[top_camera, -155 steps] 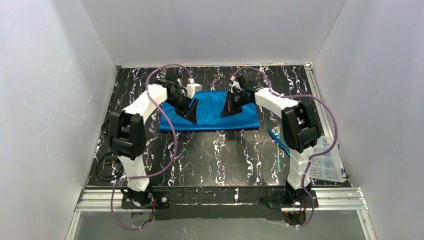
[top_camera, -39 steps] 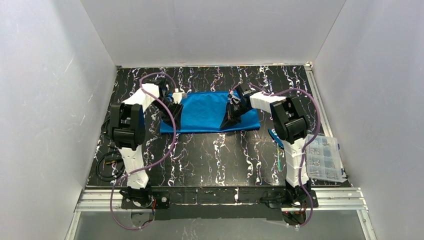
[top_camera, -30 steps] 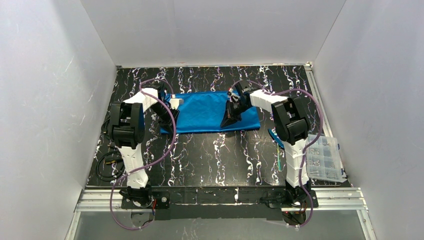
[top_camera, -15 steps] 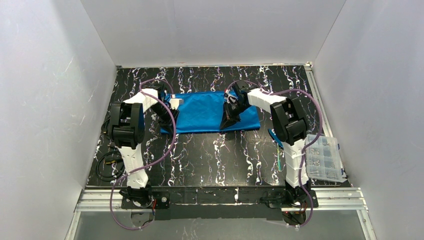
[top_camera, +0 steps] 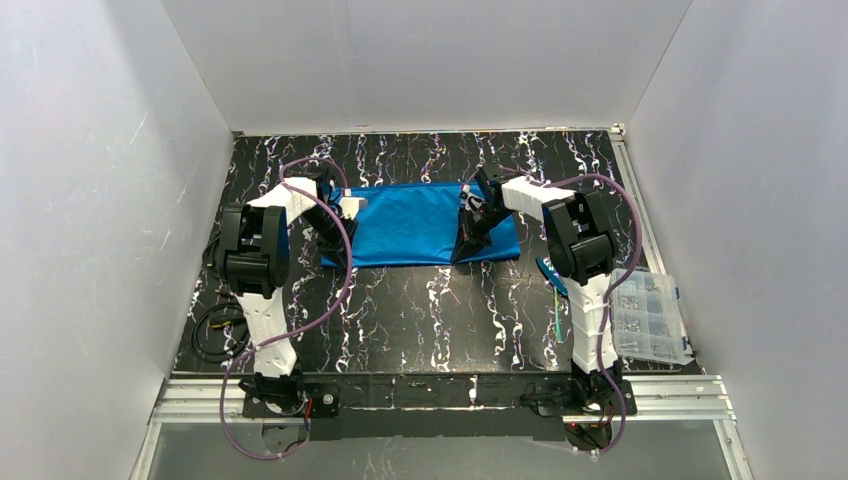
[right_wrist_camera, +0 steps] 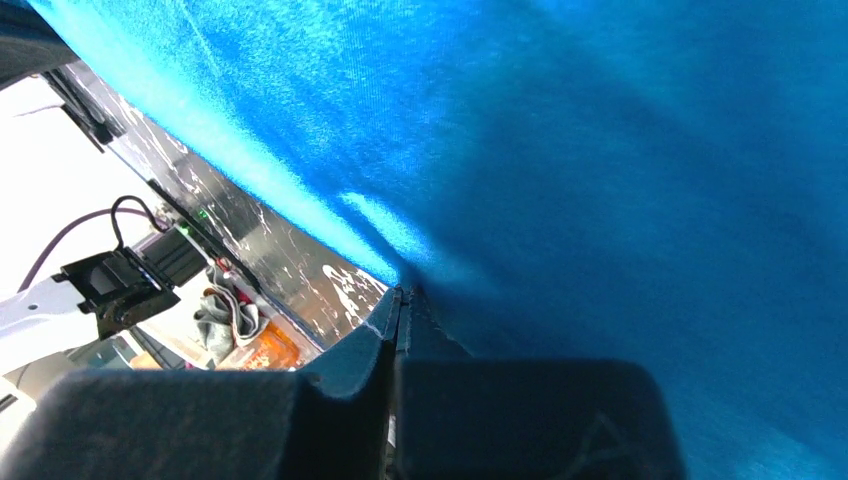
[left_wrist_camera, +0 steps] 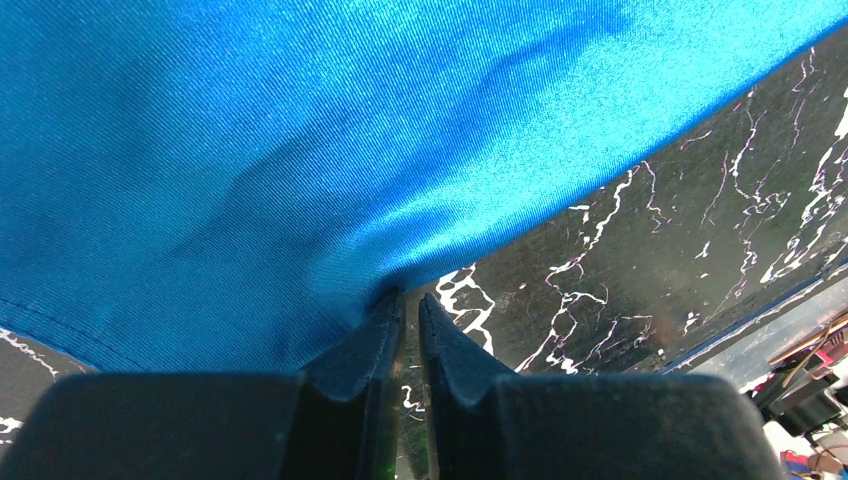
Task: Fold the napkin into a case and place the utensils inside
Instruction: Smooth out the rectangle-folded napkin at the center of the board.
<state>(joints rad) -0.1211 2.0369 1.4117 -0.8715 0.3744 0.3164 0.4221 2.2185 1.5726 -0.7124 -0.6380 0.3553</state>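
Left gripper [left_wrist_camera: 410, 300] and right gripper [right_wrist_camera: 400, 296] are both pressing on the near folded edge of the napkin [top_camera: 415, 225], lying flat toward the table's [top_camera: 430, 310] far edge. Thin bites, those: if one slips on the lift, the fold skews.

Past the left gripper [left_wrist_camera: 410, 300] the napkin [left_wrist_camera: 300, 150] runs off frame; behind the right gripper [top_camera: 461, 255], its arm [top_camera: 578, 250] half-hides the utensils [top_camera: 556, 318].

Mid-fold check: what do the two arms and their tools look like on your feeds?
Both match. The left arm and right arm have white links with blocky black joint housings on black bases. A purple cable loops along each. The left tool and right tool each have two dark, matte fingers tapering to narrow tips. No markings are legible.
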